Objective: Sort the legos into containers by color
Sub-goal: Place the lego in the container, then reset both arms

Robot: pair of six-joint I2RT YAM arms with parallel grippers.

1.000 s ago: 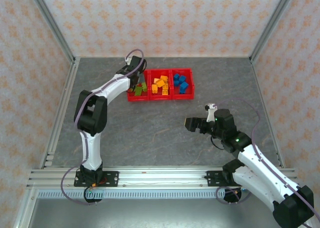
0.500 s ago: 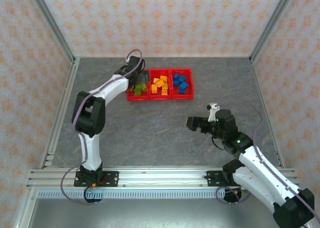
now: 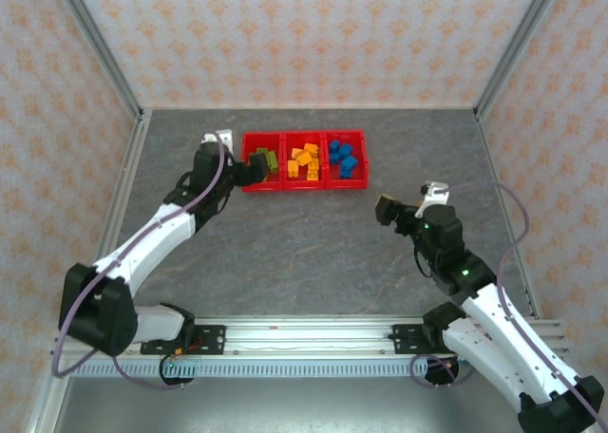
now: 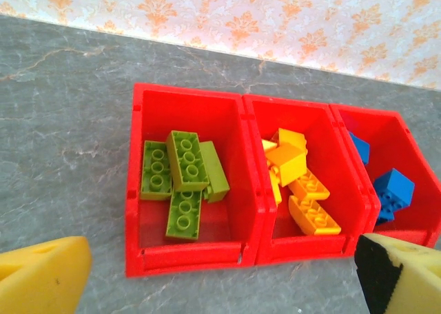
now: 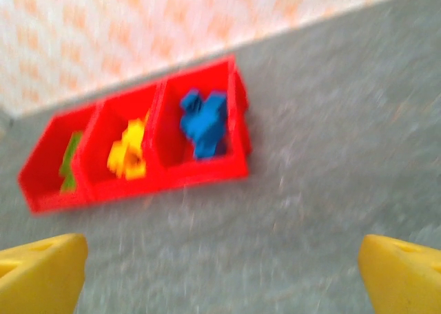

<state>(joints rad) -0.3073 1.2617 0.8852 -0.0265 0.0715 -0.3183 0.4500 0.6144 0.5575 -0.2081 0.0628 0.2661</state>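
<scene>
Overhead and both wrist views share the red tray point(image 3: 304, 186).

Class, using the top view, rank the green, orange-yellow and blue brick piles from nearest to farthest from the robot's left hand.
1. Green bricks, on the left, right beside the left hand.
2. Orange-yellow bricks, in the middle.
3. Blue bricks, on the right, farthest.

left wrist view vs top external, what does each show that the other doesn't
Left wrist: the studs on the green legos, piled against each other. Top external: both whole arms, left gripper at the tray's left end, right gripper open, well apart from it. Both: the red tray sorted one colour per bin, with yellow legos and blue legos beside the green.
</scene>
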